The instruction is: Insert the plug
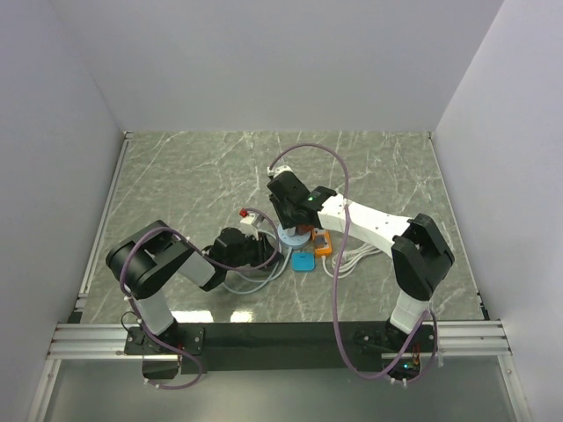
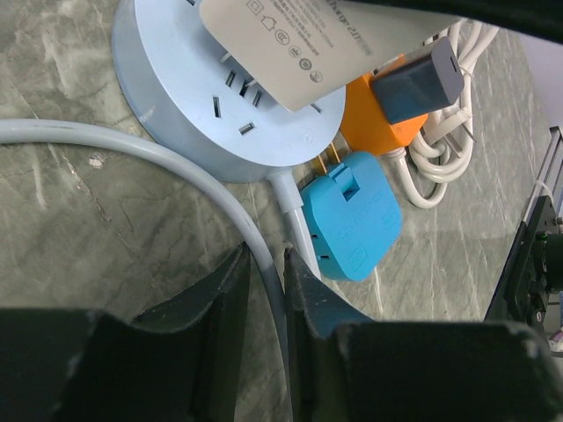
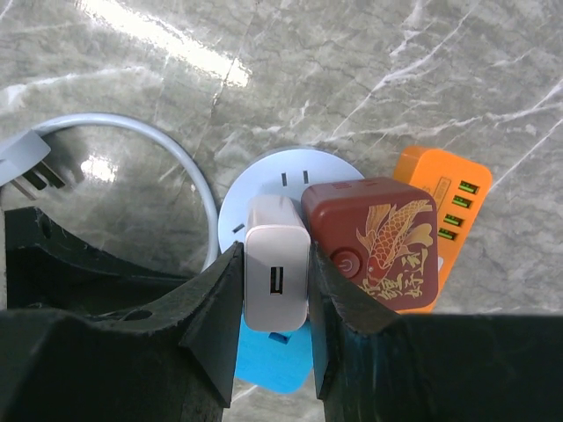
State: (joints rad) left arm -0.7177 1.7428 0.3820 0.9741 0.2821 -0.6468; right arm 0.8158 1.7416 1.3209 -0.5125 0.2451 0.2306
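My right gripper (image 3: 275, 255) is shut on a white USB charger plug (image 3: 277, 286), its fingers pressing both sides. It holds the plug over the round pale blue socket hub (image 3: 290, 171). In the left wrist view the plug (image 2: 299, 44) leans over the hub (image 2: 185, 97), and its metal prongs (image 2: 239, 83) show just above the slotted face. Whether their tips are in a slot I cannot tell. My left gripper (image 2: 264, 259) is shut on the hub's white cable (image 2: 132, 145), low on the table beside the hub. From above, both grippers meet at the hub (image 1: 295, 236).
A red-brown box with a gold fish (image 3: 374, 242) sits on the hub next to the plug. An orange USB charger (image 3: 444, 198) lies right of it and a blue adapter (image 2: 352, 215) in front. A coiled white cable (image 2: 449, 167) and a grey plug (image 3: 22, 163) lie nearby.
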